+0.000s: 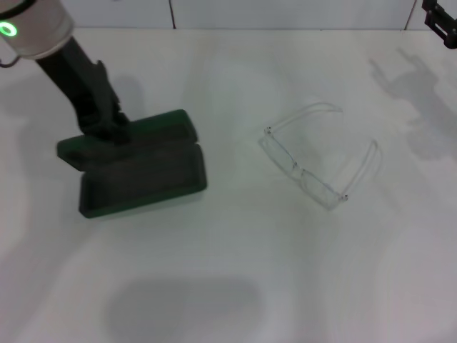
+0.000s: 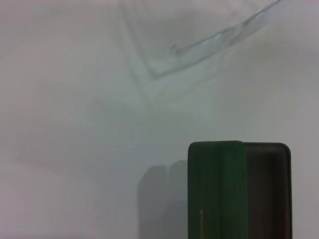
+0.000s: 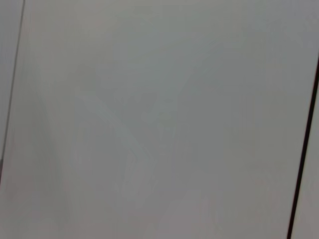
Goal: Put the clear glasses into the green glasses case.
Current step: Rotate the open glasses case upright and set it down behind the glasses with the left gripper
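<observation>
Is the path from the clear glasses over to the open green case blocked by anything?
Nothing visible blocks it. The clear glasses lie on bare white table to the right of the green glasses case, which is open. The left gripper sits at the case's lid on the far left side, away from that path.

— What else do you see there?
— You have a white table [image 1: 235, 286], plain and matte.
— And behind it?
— A pale wall [image 1: 285, 13] with dark vertical seams.
</observation>
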`<move>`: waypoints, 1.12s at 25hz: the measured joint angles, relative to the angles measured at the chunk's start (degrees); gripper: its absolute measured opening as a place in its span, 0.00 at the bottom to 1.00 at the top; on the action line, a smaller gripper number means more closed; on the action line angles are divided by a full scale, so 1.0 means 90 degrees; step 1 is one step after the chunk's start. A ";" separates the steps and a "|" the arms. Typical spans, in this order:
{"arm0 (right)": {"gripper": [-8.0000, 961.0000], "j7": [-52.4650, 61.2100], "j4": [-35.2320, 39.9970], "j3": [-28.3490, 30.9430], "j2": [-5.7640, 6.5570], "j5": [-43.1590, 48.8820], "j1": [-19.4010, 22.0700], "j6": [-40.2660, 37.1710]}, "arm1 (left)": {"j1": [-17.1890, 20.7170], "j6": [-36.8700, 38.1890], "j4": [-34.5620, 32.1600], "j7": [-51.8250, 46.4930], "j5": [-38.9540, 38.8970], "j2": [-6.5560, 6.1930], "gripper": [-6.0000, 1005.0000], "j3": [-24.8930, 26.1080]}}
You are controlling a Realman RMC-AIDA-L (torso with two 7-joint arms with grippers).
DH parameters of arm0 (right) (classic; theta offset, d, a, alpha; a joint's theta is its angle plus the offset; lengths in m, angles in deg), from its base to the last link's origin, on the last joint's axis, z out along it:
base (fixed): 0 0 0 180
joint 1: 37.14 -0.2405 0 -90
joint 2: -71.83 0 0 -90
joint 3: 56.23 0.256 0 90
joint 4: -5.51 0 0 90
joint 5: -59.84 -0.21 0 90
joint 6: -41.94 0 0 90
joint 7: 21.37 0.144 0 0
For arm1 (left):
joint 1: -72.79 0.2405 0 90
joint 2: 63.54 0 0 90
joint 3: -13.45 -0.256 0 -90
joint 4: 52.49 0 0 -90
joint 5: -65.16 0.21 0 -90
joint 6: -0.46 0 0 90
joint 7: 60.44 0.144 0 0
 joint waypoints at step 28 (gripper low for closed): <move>0.66 -0.0232 0.0062 -0.0072 0.0063 0.0040 0.0257 -0.0246 | -0.0785 -0.1811 -0.3420 -0.2604 0.0943 0.0045 0.22 0.0018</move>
